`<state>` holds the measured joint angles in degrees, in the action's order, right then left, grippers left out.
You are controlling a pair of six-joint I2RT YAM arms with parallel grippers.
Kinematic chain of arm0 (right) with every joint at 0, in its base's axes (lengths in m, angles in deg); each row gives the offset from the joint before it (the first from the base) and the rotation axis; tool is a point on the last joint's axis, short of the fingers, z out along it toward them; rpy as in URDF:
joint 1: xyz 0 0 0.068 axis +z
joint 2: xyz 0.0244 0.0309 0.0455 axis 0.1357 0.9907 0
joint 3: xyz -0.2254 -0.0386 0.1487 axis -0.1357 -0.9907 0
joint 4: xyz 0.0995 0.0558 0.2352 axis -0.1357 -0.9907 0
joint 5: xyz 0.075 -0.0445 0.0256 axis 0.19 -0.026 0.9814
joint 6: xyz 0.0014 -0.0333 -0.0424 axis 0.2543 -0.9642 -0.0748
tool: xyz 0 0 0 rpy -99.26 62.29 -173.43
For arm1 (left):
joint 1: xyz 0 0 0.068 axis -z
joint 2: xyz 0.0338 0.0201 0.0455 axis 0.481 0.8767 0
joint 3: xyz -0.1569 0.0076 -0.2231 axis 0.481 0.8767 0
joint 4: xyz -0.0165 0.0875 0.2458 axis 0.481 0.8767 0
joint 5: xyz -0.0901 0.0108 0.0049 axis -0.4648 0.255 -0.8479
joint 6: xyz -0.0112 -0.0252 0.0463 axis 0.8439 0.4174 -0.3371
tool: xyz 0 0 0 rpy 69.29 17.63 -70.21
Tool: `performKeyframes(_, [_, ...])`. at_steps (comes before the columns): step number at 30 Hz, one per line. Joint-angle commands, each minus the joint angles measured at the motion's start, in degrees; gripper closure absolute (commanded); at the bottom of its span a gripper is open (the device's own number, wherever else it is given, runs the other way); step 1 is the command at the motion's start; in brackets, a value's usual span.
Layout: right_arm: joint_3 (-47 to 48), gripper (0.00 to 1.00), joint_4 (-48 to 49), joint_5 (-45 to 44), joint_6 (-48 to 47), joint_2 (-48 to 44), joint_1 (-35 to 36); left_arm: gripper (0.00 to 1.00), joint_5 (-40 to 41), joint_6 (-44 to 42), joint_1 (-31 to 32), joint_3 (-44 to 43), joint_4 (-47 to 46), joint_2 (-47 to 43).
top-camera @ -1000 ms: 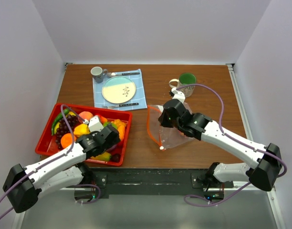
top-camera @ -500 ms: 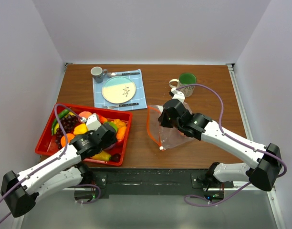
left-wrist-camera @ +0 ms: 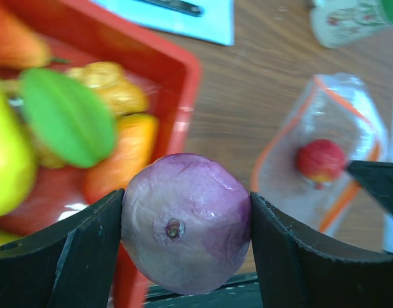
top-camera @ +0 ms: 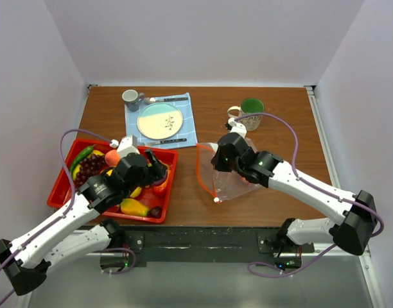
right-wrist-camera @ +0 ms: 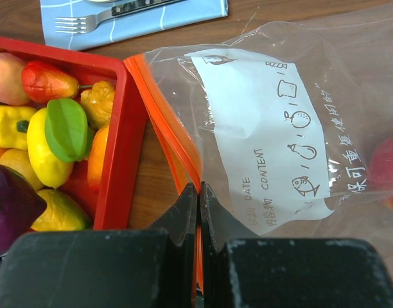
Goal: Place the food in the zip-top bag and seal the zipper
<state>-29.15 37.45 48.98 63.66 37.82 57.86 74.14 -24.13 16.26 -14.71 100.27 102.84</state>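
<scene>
Purple fruit (left-wrist-camera: 196, 192) — now up from tray (left-wrist-camera: 189, 96), in left claw (left-wrist-camera: 185, 218)

The vegetable (left-wrist-camera: 185, 221) at lower centre of the left wrist view is glossy purple, paling to lilac, with a small brown dot. Behind it the tray (left-wrist-camera: 183, 77) is bright red and holds yellow, orange and green food (left-wrist-camera: 68, 115). The zip-top bag (right-wrist-camera: 350, 96) is clear, with a white label (right-wrist-camera: 261, 128) printed in dark blue characters and little drawings; its zipper (right-wrist-camera: 158, 109) is orange. The table (top-camera: 212, 109) is brown wood grain, and the cloth (top-camera: 187, 131) is pale blue with white lines.
</scene>
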Motion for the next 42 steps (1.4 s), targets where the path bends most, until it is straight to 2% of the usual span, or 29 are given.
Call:
performKeyframes(1, [3.2,1.0,1.0,1.2,1.0,0.0,-0.1,0.67,-7.2,-1.7,1.2,-2.1,-15.3,4.5])
performKeyframes(8, [5.0,1.0,-1.5,1.1,2.4,-1.3,-0.1,0.67,-12.9,1.7,3.1,1.9,-37.5,12.6])
performKeyframes(18, [5.9,1.0,-2.8,0.8,4.3,-4.0,-0.1,0.64,-14.1,3.4,6.0,-0.2,-46.9,24.4])
performKeyframes(20, [5.7,1.0,-2.9,0.9,4.6,-4.9,-0.1,0.58,-14.4,3.7,6.4,0.0,-48.4,25.8])
performKeyframes(21, [5.7,1.0,-3.0,0.8,4.6,-5.1,0.0,0.51,-14.6,3.8,6.6,-0.3,-48.9,26.1])
performKeyframes(22, [5.6,1.0,-3.3,0.7,4.6,-5.3,-0.1,0.35,-14.7,3.8,6.8,-0.4,-49.1,26.5])
performKeyframes(24, [5.3,1.0,-3.7,0.2,4.6,-6.1,0.0,0.23,-14.7,3.4,6.9,-1.3,-49.1,27.1])
performKeyframes(25, [5.3,1.0,-4.0,-0.2,4.6,-6.3,-0.1,0.13,-14.8,3.1,7.2,-1.6,-49.1,27.2])
performKeyframes(28, [4.7,1.0,-3.9,-0.6,4.5,-6.8,0.0,0.04,-15.5,2.0,7.4,-2.0,-49.1,27.3])
performKeyframes(33, [4.9,1.0,-3.8,-0.6,4.3,-6.5,-0.1,0.02,-15.7,1.2,7.4,-1.7,-47.8,26.6])
performKeyframes(37, [5.2,1.0,-4.9,-2.1,3.3,-5.7,-0.1,0.06,-15.9,-1.7,7.4,-2.4,-45.1,22.6])
performKeyframes(41, [5.1,1.0,-5.3,-4.5,1.8,-4.8,-0.1,0.13,-11.8,-6.4,7.4,-3.3,-33.6,16.2])
performKeyframes(42, [5.0,1.0,-5.1,-4.7,1.6,-4.7,-0.1,0.17,-10.2,-6.7,7.4,-3.3,-31.3,14.4])
